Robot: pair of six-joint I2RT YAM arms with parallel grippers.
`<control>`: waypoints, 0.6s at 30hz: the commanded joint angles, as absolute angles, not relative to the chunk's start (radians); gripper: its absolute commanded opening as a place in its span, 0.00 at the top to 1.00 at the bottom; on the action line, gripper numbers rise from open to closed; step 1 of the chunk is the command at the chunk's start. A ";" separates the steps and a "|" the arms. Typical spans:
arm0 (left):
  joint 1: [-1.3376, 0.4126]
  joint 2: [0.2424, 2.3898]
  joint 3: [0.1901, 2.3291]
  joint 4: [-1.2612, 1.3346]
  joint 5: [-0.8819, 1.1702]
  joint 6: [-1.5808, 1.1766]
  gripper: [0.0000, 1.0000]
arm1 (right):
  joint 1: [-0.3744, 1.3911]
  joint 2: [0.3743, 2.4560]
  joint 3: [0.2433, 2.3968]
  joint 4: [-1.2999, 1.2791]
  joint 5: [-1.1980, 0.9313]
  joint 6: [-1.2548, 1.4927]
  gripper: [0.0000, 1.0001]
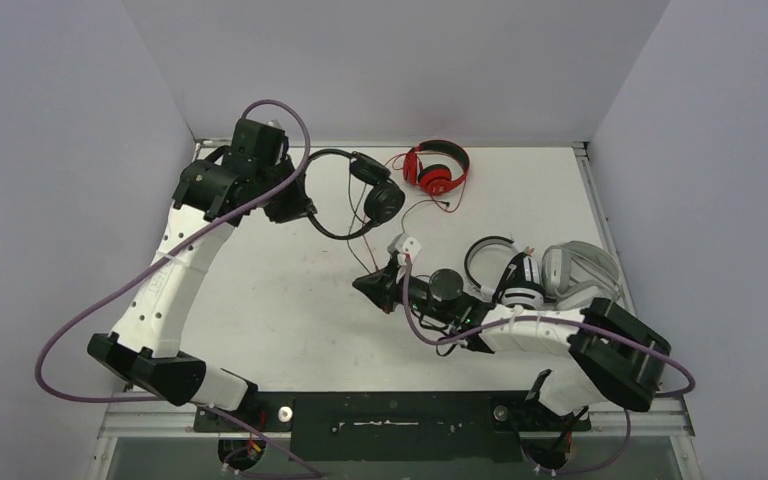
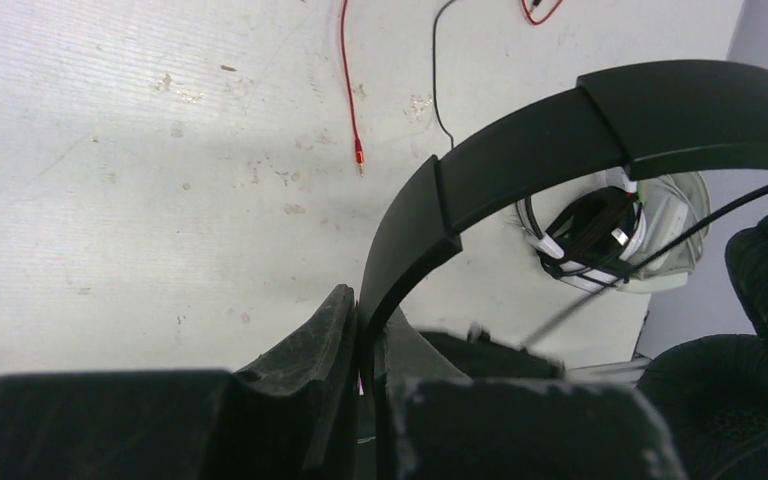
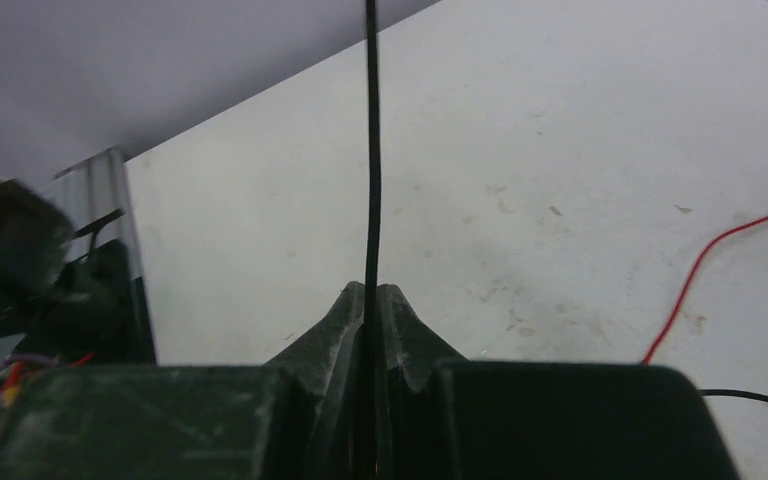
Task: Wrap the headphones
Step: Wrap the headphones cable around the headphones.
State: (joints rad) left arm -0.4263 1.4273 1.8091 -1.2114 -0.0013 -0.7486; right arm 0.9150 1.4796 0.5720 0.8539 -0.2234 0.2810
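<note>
Two arm bases [image 1: 235,395] sit lowest in the overhead view, bolted to one dark rail [image 1: 390,412]. Each arm has a white shell and black joints and trails one purple hose [image 1: 60,340]. Headphones count: four. The black headphones [image 1: 372,195] are at upper centre. The red headphones [image 1: 437,170] are just right of them, near the far edge of the white table [image 1: 290,300]. The white-and-black headphones [image 1: 505,270] and the light grey headphones [image 1: 582,268] lie touching at right centre. The left gripper [image 1: 303,208], upper left, is clenched on the black headband. The right gripper [image 1: 372,287], at centre, has its fingers together; what it holds is too thin to read here.

Left wrist view: two matte, rough-edged fingers [image 2: 310,340] at the bottom of the frame are clamped on the smooth, curved band of the black headphones [image 2: 560,130]. Padded, wrinkled ear cushions [image 2: 760,270] fill the lower right. The white-and-black headphones [image 2: 590,235] show through the arch of the band. One red cable [image 2: 348,90] with a metal plug and one thin black cable [image 2: 438,70] lie on the scuffed table [image 2: 110,150] at upper centre.

Right wrist view: the right gripper [image 3: 370,310] is pinched shut on a single thin black cable [image 3: 370,150] running straight to the top edge. One red cable [image 3: 705,265] curves across the speckled table [image 3: 560,150] at right.
</note>
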 commanded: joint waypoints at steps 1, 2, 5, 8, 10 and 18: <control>-0.412 1.453 1.872 -1.143 -0.089 -0.740 1.00 | 1.033 1.295 0.523 0.780 -0.238 0.274 1.00; -0.409 1.458 1.873 -1.146 -0.120 -0.739 1.00 | 1.056 1.260 0.514 0.764 -0.233 0.281 1.00; -0.394 1.471 1.870 -1.159 -0.210 -0.748 1.00 | 1.122 1.173 0.506 0.684 -0.213 0.310 1.00; -0.381 1.463 1.835 -1.152 -0.296 -0.740 1.00 | 1.185 1.123 0.524 0.586 -0.196 0.300 1.00; -0.376 1.450 1.797 -1.142 -0.354 -0.739 1.00 | 1.228 1.122 0.570 0.501 -0.189 0.279 1.00; -0.376 1.407 1.627 -1.107 -0.520 -0.722 1.00 | 1.310 1.132 0.754 0.235 -0.099 0.235 1.00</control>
State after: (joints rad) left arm -0.3958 1.4517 1.6749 -1.2266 -0.3336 -0.6910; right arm 1.2751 1.1408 0.6479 0.3782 -0.1230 0.2562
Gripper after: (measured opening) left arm 0.045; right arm 0.028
